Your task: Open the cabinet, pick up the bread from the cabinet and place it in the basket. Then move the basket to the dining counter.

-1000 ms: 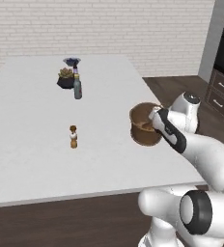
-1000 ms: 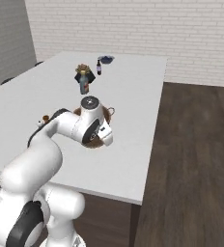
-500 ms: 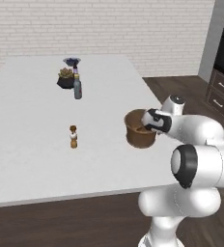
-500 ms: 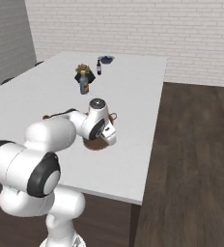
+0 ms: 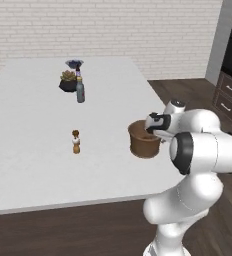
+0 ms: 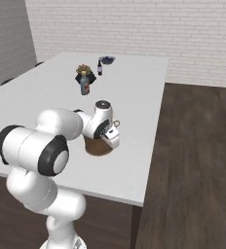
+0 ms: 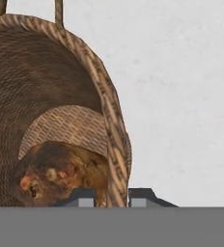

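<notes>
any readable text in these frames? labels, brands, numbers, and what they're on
None readable.
Grey bottle on the dining counter: its label area is too small and blurred to read.
Small brown bottle: no legible label.
Dark bottle near the bowl: too small to tell.
Basket and the bread inside it: no print.

Gripper (image 7: 111, 197) straddles the basket (image 7: 115, 140) rim, bread (image 7: 61, 173) lying inside

the white bench (image 5: 33, 130) carries the basket (image 5: 143, 141) near its right edge, a small bottle (image 5: 76, 142) mid-bench, and farther off a grey bottle (image 5: 80, 90), plant (image 5: 68, 81) and bowl (image 5: 74, 63).
</notes>
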### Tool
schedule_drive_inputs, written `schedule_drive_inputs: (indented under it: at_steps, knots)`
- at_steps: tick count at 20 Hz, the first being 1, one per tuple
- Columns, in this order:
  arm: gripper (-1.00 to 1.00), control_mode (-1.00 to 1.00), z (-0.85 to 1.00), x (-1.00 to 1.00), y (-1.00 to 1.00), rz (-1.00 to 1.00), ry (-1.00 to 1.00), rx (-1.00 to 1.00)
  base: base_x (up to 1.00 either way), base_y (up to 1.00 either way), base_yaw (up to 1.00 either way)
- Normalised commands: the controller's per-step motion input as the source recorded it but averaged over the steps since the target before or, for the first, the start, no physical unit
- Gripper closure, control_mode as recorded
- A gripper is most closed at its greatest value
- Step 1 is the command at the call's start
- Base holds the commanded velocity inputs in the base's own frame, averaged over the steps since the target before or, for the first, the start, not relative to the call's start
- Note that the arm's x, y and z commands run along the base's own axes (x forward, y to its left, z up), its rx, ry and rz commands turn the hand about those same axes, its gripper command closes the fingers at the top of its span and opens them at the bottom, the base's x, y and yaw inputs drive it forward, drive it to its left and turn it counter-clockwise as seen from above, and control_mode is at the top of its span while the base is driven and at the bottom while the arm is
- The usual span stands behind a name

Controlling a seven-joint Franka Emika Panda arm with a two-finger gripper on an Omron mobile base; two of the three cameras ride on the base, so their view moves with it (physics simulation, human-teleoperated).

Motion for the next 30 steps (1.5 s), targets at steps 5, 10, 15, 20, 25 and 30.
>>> schedule_drive_inputs:
  at_steps: [5,10,15,20,25,30]
  knots:
    - [1.00,-1.00,-0.45,0.00,0.00,0.00,0.06,0.00,0.00,0.00,0.00]
    - [-1.00,-1.00,-0.29,-0.05,0.00,0.00,-0.01,0.00,0.00,0.00,0.00]
    - [-1.00,-1.00,0.27,-0.38,0.13,0.00,-0.19,0.00,0.00,0.00,0.00]
    - [-1.00,-1.00,0.32,-0.40,0.14,0.01,-0.24,0.00,0.00,0.00,0.00]
    - [-1.00,-1.00,0.53,-0.52,0.21,0.03,-0.26,0.00,0.00,0.00,0.00]
    - [-1.00,-1.00,0.58,-0.54,0.18,0.03,-0.19,0.00,0.00,0.00,0.00]
